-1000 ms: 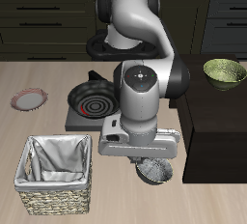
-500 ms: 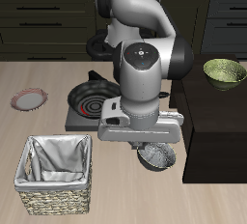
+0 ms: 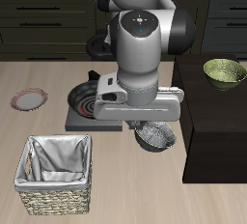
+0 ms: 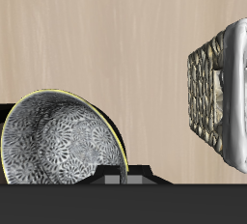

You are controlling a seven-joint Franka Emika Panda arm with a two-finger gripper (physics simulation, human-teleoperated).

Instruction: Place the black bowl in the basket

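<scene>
The black bowl (image 3: 155, 137), dark outside with a grey speckled inside, hangs tilted above the table under my gripper (image 3: 146, 127). The gripper is shut on the bowl's rim. In the wrist view the bowl (image 4: 56, 143) fills the area beside the gripper (image 4: 128, 176), with bare table below it. The basket (image 3: 55, 198), square tan wicker with a grey-white cloth lining, stands near the table's front edge, a bowl's width or more away from the bowl. One wicker wall of the basket (image 4: 210, 85) also shows in the wrist view.
A frying pan (image 3: 90, 99) sits on a dark stove plate behind the basket. A flat pink-rimmed plate (image 3: 29, 99) lies farther along the table. An olive-green bowl (image 3: 224, 71) rests on a raised dark cabinet (image 3: 217, 131) about two bowl widths from the held bowl.
The gripper has risen with the black bowl in it, lifting the bowl off the table and a little farther back.
</scene>
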